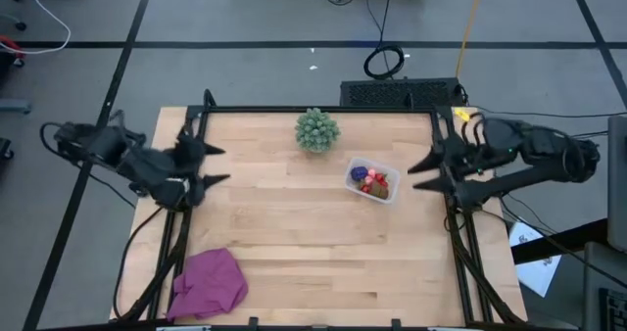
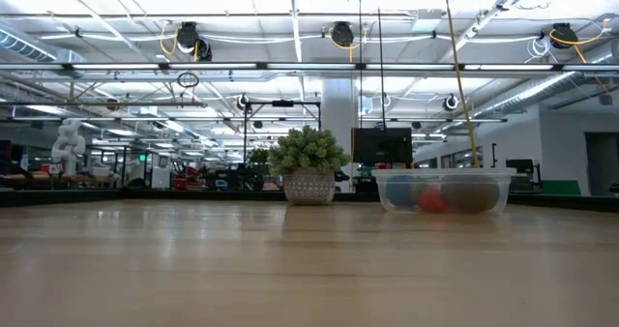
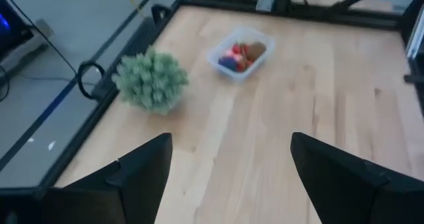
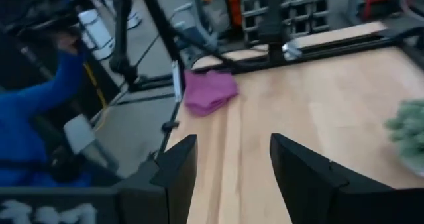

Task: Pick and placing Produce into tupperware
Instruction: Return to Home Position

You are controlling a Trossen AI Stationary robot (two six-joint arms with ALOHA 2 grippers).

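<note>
Wooden table [image 1: 294,223] with a black frame [image 1: 323,109] round it, grey floor outside; the low view shows a big lit hall behind.

Left gripper [image 1: 225,165] hangs at the left table edge, fingers spread wide, nothing between them. In its wrist view the left gripper [image 3: 232,139] shows two dark fingers [image 3: 142,171] well apart over bare wood.

Right gripper [image 1: 411,178] hangs at the right table edge, also open and empty, tips pointing in toward the table. Its wrist view shows the same for the right gripper [image 4: 233,141]: parted fingers [image 4: 179,168], bare wood in the gap.

Tupperware [image 1: 394,196] sits just in front of the right gripper's tips, near but not touching, and well across the table from the left gripper. Produce [image 1: 370,181] lies inside it: red pieces, a brown one, a dark purple one, all bunched together. In the low view the red piece shows through the clear wall of the tupperware [image 2: 498,177].

Green spiky plant [image 1: 317,130] stands beyond the tupperware from the right gripper, by the far table edge, apart from the container.

Magenta cloth [image 1: 209,282] lies crumpled at the table corner to the side of the left gripper, far across from the right one.

A person's blue sleeve [image 4: 40,111] shows off the table past the cloth.
</note>
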